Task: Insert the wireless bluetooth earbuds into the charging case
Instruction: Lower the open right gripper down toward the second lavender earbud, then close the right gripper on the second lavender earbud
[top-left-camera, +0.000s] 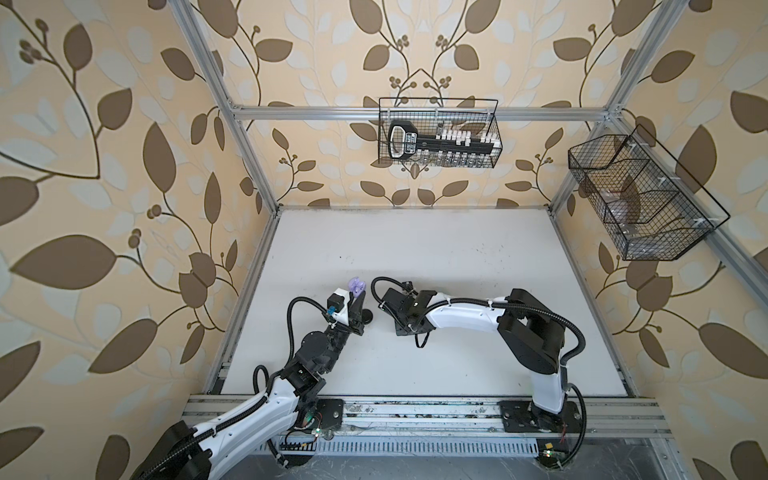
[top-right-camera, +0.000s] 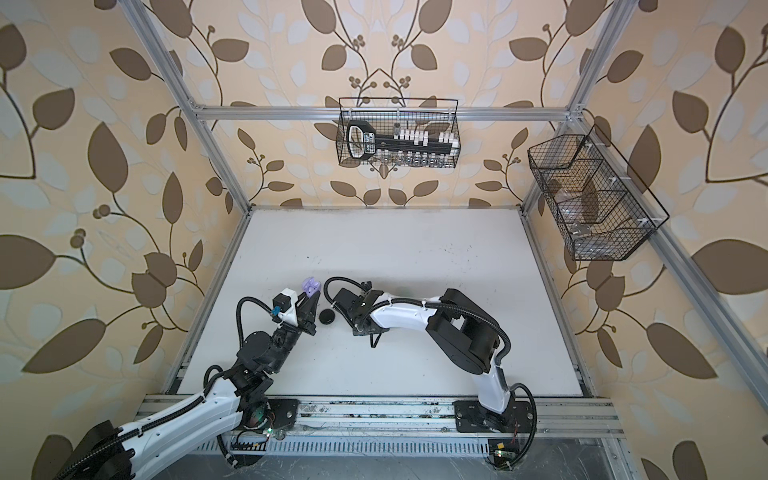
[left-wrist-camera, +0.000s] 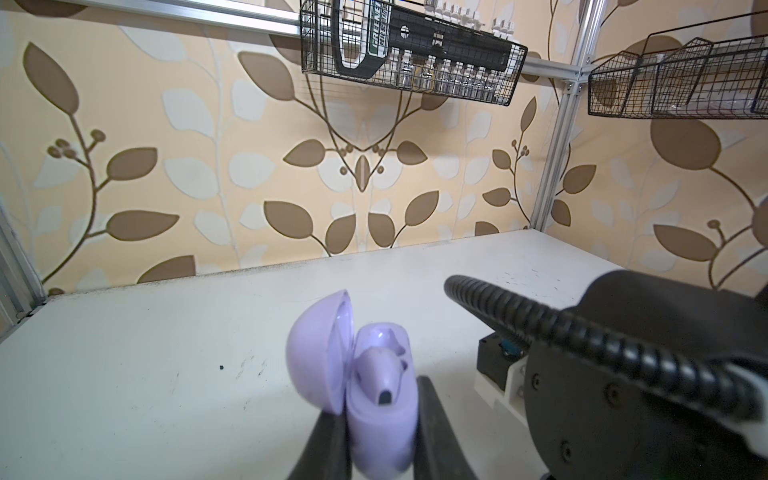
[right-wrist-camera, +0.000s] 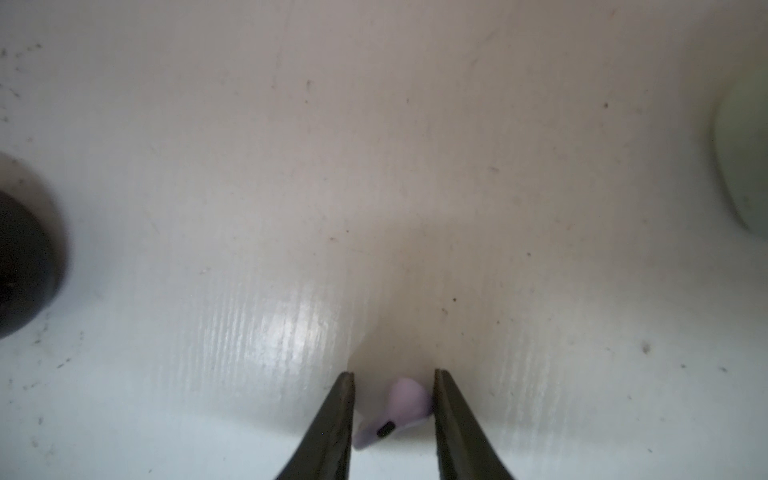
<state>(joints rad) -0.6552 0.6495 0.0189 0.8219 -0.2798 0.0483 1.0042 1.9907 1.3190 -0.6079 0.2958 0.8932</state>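
R tool (right-wrist-camera: 394, 374) narrow, pinching lavender earbud (right-wrist-camera: 405, 401), stem crosswise btw jaws, low at tabletop (right-wrist-camera: 374, 166). L tool (left-wrist-camera: 376, 399) clamps open lavender case (top-left-camera: 356, 286), raised, just left of R tool; one socket free.

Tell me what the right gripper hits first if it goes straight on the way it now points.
The right gripper points down with the lavender earbud between its jaws, so it would meet the white tabletop first. That looks very near, though depth is unclear.
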